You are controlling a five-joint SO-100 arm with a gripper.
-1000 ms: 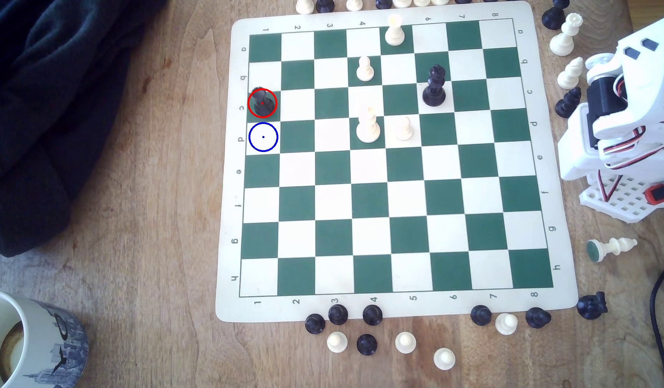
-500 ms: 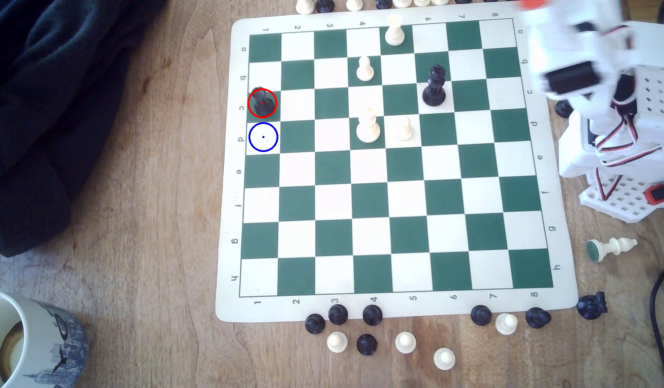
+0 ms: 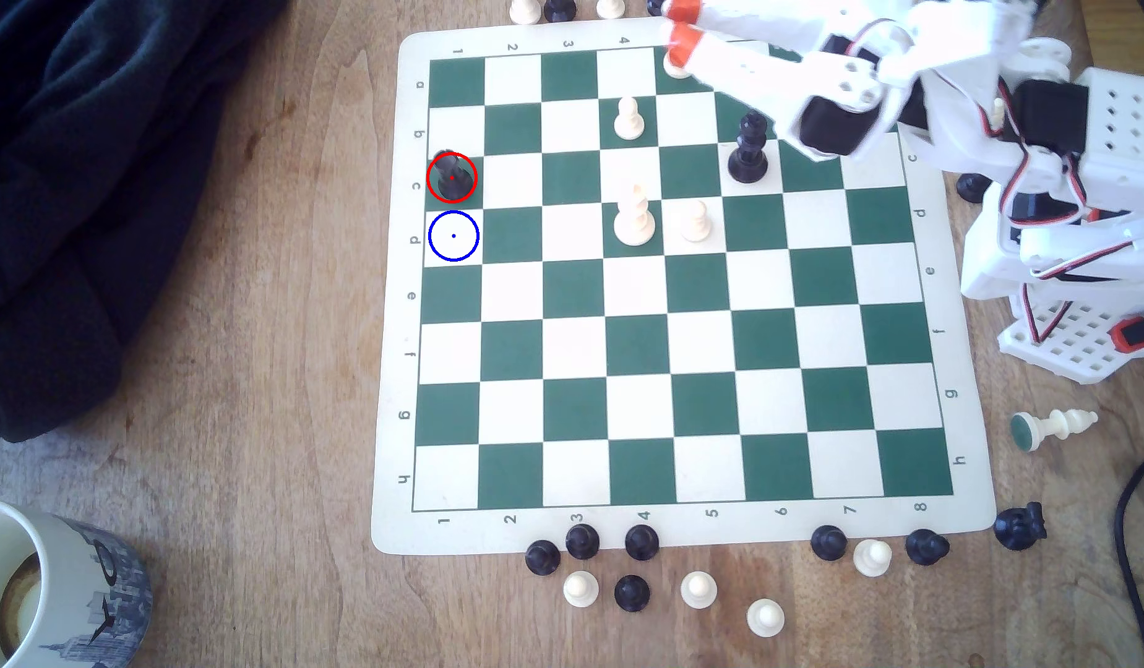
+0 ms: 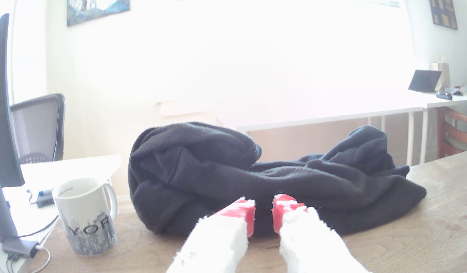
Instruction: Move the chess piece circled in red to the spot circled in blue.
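The chess piece [image 3: 452,176], short and glossy black, stands inside the red ring on a dark green square at the board's edge on the exterior view's left. The spot [image 3: 453,236] is the cream square right below it in that view, marked by a blue ring and dot, with nothing on it. My gripper [image 3: 681,27] hovers high over the board's top edge, far to the right of the piece. Its red-tipped fingers [image 4: 240,212] stand slightly apart with nothing between them, so it is open.
A tall black king [image 3: 748,148] and several cream pieces [image 3: 633,215] stand mid-board. Captured pieces [image 3: 632,591] line the mat's [image 3: 389,385] edges. A dark cloth [image 3: 74,193] lies at the exterior view's left, a mug [image 3: 55,591] at the lower left. The arm's base [image 3: 1070,270] sits on the right.
The arm has unfolded from beside its base and swung out over the board's top edge, toward the exterior view's left. The pieces have not moved.
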